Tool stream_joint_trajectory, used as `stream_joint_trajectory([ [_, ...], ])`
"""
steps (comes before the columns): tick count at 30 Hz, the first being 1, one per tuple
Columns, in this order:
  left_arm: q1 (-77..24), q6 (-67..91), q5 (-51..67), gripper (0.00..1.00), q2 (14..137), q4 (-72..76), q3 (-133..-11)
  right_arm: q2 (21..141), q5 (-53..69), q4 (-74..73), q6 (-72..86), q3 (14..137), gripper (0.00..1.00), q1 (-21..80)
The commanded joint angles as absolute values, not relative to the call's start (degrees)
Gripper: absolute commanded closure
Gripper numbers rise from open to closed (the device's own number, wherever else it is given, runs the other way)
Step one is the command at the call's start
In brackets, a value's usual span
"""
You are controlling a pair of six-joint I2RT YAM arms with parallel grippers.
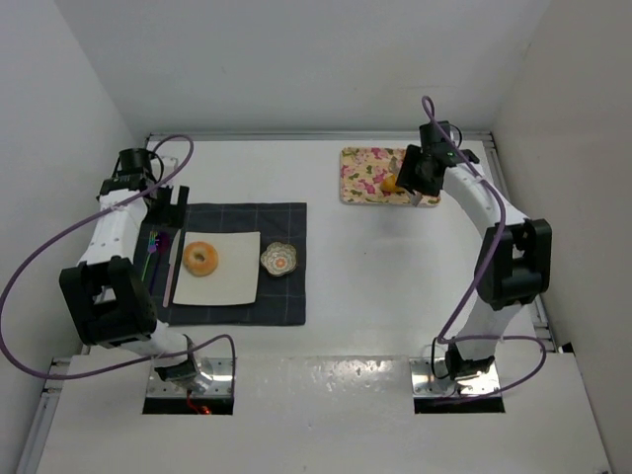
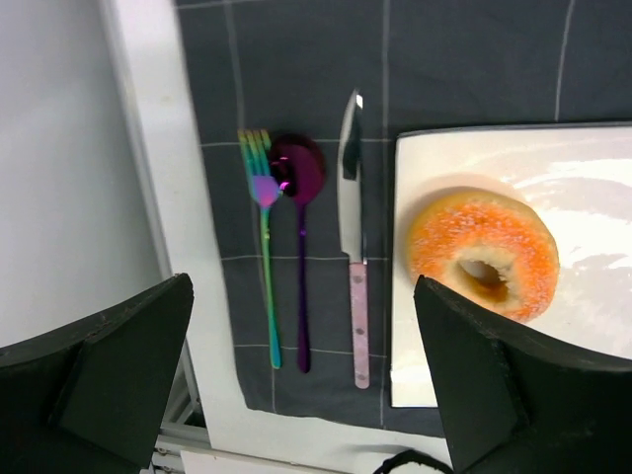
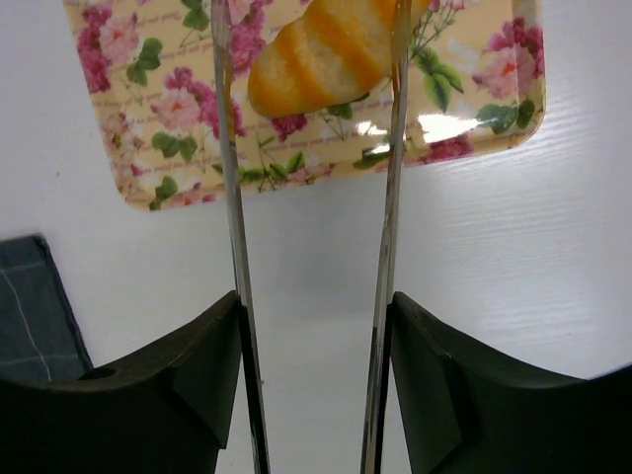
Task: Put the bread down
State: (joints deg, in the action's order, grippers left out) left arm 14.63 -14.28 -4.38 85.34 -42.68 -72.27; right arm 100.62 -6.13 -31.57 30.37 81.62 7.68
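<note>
The ring-shaped bagel (image 1: 200, 258) lies on a white square plate (image 1: 237, 281); it also shows in the left wrist view (image 2: 484, 254). My left gripper (image 1: 168, 209) (image 2: 301, 288) is open and empty above the cutlery, left of the plate. My right gripper (image 1: 416, 184) (image 3: 314, 296) is part open around metal tongs (image 3: 225, 148). The tong blades sit on either side of the ridged croissant-like roll (image 3: 316, 54) (image 1: 390, 183), over the floral tray (image 1: 360, 170) (image 3: 148, 118). The small round bun is out of view.
A dark checked placemat (image 1: 286, 296) holds the plate and a small floral dish (image 1: 278, 259). On the mat's left lie a fork (image 2: 262, 227), a spoon (image 2: 299, 178) and a knife (image 2: 352, 197). White walls enclose the table.
</note>
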Motion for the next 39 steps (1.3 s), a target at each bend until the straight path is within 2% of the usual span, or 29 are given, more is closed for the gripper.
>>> stream_joint_trajectory([
  [1,13.4,-13.0,-5.0,0.0,86.7,-42.6,-74.0,103.4,-10.3,-30.2,37.0,86.4,0.42,7.9],
  [5,13.4,-13.6,-6.1,0.0,87.2,-42.6,-73.0,103.8,-14.4,-29.9,44.6,84.6,0.36,9.3],
  [13,13.4,-14.7,-6.7,0.0,87.2,-42.1,-71.1,108.2,-18.9,-29.0,52.5,86.6,0.36,11.1],
  [20,13.4,-15.2,-6.7,0.0,87.2,-41.5,-70.6,111.5,-17.3,-28.5,56.2,88.4,0.36,10.8],
  [23,13.4,-15.2,-7.2,0.0,87.2,-41.5,-70.0,112.5,-15.0,-28.2,57.0,88.9,0.42,10.1],
  [24,13.4,-15.2,-7.2,0.0,87.2,-41.5,-70.0,112.6,-14.2,-28.0,57.2,89.0,0.51,10.1],
  [26,13.4,-15.2,-7.8,0.0,86.7,-41.5,-70.0,112.0,-13.8,-27.4,56.9,88.9,0.61,10.1],
  [27,13.4,-15.2,-7.8,0.0,86.7,-41.5,-70.0,111.6,-13.6,-27.0,56.3,88.7,0.69,10.4],
  [28,13.4,-15.2,-7.8,0.0,86.7,-41.5,-70.0,110.8,-13.5,-26.6,55.6,88.6,0.72,10.5],
  [36,13.4,-14.7,-9.6,0.0,85.5,-41.5,-70.0,103.0,-14.2,-23.5,46.4,87.1,0.86,11.8],
  [39,13.4,-14.7,-10.2,0.0,84.9,-41.5,-69.4,100.1,-12.9,-21.4,39.1,85.4,0.86,13.2],
])
